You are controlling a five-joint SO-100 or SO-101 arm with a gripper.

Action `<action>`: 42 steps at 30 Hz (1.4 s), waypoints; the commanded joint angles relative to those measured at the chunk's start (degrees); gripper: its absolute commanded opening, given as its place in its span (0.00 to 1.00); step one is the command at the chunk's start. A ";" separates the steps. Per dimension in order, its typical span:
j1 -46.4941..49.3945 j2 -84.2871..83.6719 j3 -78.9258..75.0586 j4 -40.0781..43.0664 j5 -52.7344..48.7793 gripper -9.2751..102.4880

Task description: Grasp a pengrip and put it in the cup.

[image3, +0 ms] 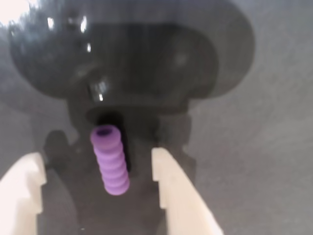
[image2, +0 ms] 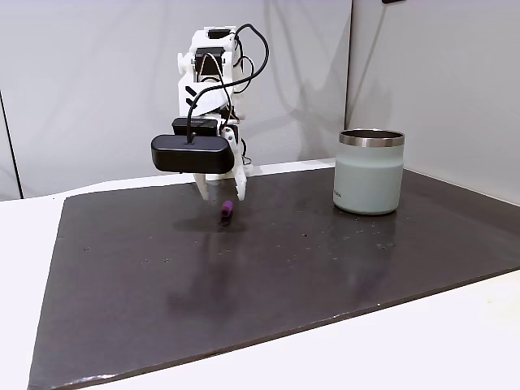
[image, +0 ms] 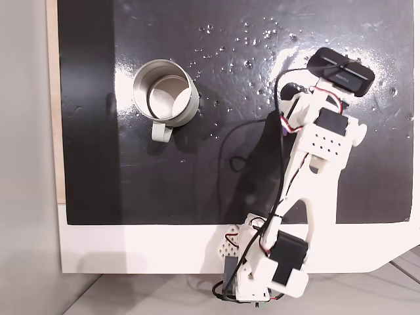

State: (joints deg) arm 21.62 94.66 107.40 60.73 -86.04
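- The end effector [image3: 98, 181] hangs low over the dark mat [image2: 268, 284] with its two pale fingers [image3: 168, 188] spread apart, gripping nothing.
- In the wrist view the pengrip [image3: 110, 160] lies on the mat between those fingers, nearer the right one, touching neither.
- In the fixed side view the pengrip [image2: 227, 212] lies on the mat well left of the cup [image2: 370, 172], just under the end effector [image2: 219, 195].
- The cup [image: 165, 94] stands upright on the mat, its handle toward the desk [image: 131, 252] edge where the arm is mounted.
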 commanded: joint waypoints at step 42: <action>-4.13 9.40 11.51 -13.97 3.60 0.08</action>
State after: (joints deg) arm 19.34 102.83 126.91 41.84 -84.81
